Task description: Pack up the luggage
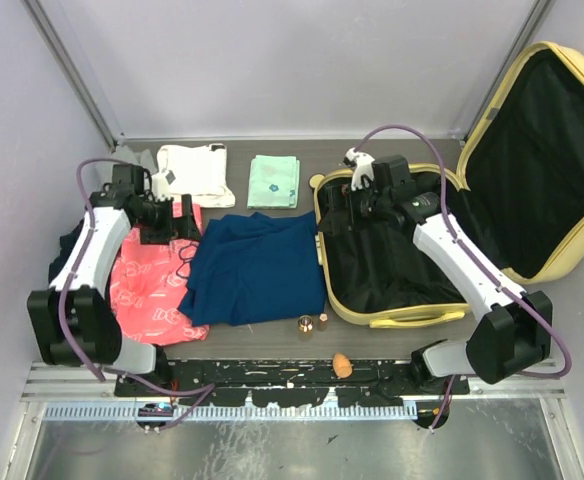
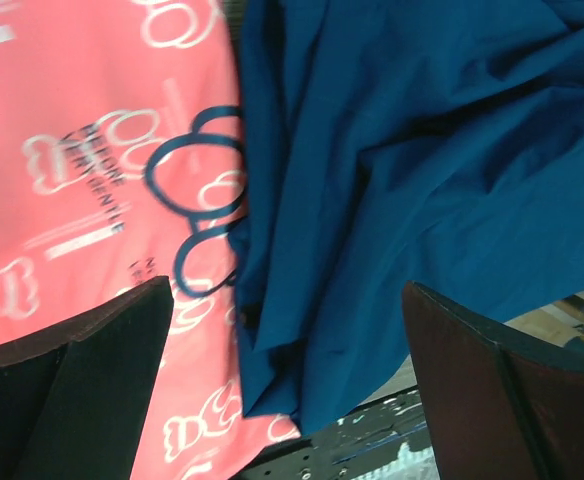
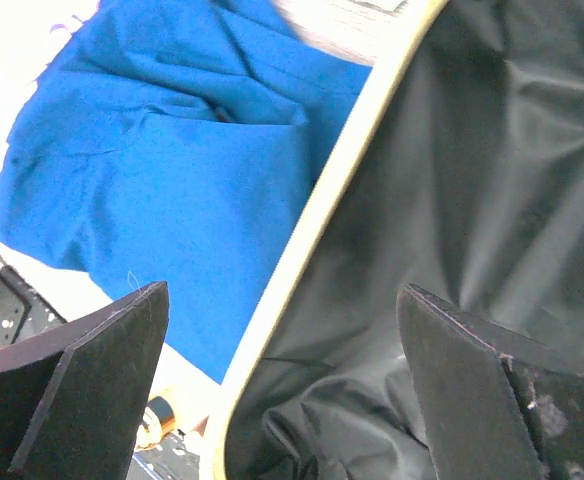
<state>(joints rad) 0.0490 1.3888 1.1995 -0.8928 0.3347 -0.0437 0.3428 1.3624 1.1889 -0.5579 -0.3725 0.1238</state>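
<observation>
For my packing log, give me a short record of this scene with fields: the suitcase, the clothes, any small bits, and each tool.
luggage: luggage open at right, lid tipped back, black lining bare where visible
clothes outside: blue garment centre, pink printed garment left, white garment and mint cloth behind
small items: two copper-coloured pieces near the front
left arm: left tool open, above where pink and blue garments meet, holding nothing
right arm: right tool open, above the luggage rim nearest the blue garment, holding nothing
</observation>
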